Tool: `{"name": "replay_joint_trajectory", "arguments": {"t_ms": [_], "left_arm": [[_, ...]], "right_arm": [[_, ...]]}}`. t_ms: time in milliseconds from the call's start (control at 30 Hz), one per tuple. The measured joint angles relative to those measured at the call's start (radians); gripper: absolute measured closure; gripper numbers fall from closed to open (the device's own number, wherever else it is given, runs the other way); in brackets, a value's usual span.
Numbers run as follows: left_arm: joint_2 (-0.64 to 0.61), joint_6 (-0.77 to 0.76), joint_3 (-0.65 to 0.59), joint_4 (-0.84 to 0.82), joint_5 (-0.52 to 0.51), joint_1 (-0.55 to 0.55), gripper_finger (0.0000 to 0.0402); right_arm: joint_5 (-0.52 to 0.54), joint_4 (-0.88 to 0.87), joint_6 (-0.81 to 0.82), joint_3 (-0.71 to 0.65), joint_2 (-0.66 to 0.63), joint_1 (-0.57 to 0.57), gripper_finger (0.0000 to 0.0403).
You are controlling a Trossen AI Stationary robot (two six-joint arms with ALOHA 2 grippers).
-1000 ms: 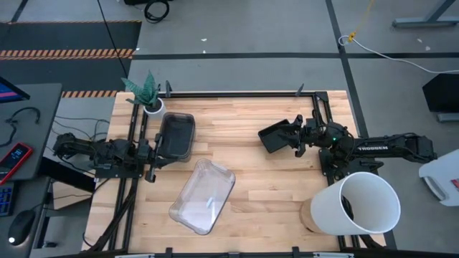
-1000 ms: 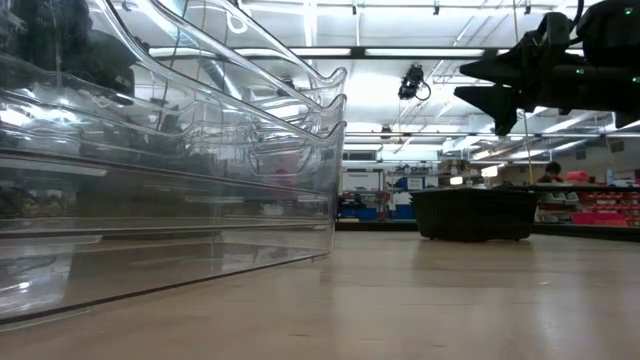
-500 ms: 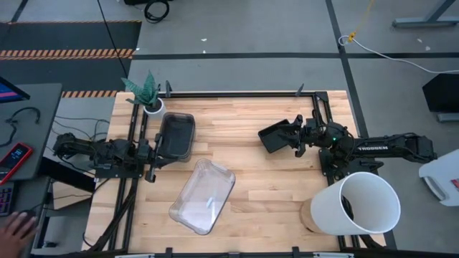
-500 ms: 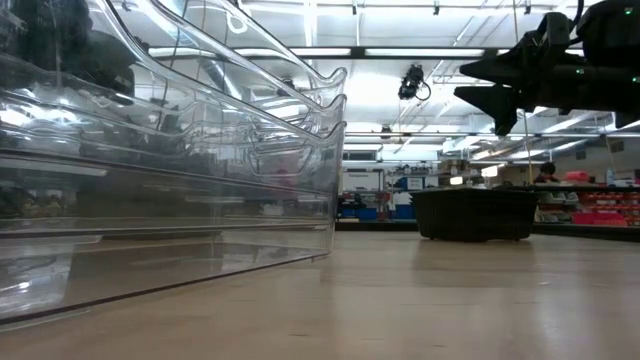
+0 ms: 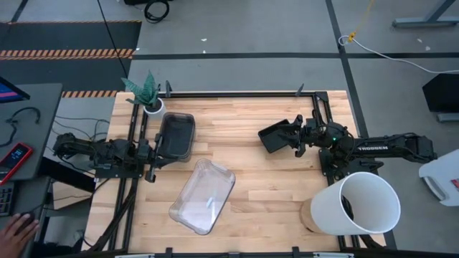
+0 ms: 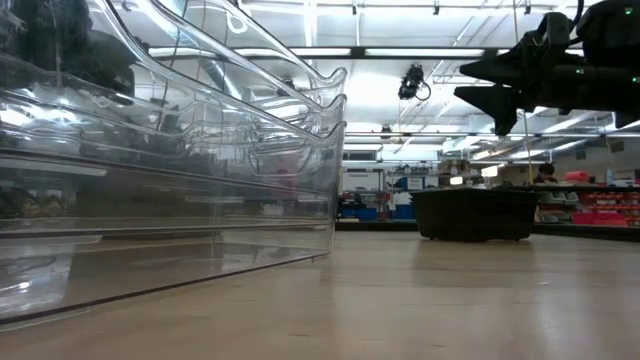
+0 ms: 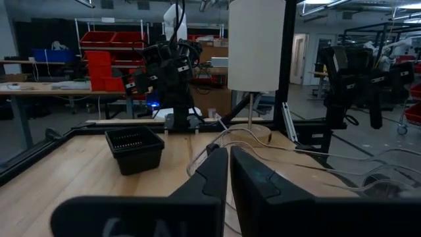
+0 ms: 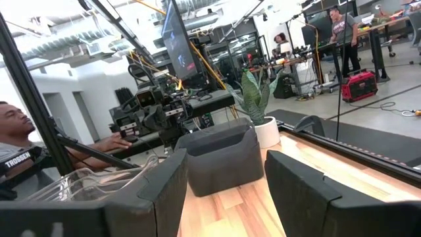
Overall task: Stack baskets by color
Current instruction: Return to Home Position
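Three stacks stand on the worktop [image 5: 251,115]. The clear stack [image 5: 203,196] lies slanted near the front middle. In the low view it fills the left side, cut off by the edge, with three nested rims showing. The grey stack [image 5: 177,135] sits at the far left, just beside the plant pot [image 5: 153,106]; its layers cannot be counted from any view. The black stack [image 5: 275,137] stands right of middle, and its layers are likewise hard to tell.

The left hand [image 7: 229,153] is held up at the worktop's left edge, near the grey stack, fingers together. The right hand [image 5: 294,140] hangs above the black stack's right edge, clear of it in the low view, fingers apart. The lamp [image 5: 362,204] covers the front right corner.
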Motion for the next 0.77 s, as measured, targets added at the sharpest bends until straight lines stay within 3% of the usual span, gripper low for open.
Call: {"name": "replay_joint_trajectory", "arguments": {"t_ms": [767], "left_arm": [[0.0,0.0,0.0,0.0,0.0,0.0,0.0376]], "right_arm": [[0.0,0.0,0.0,0.0,0.0,0.0,0.0194]]}}
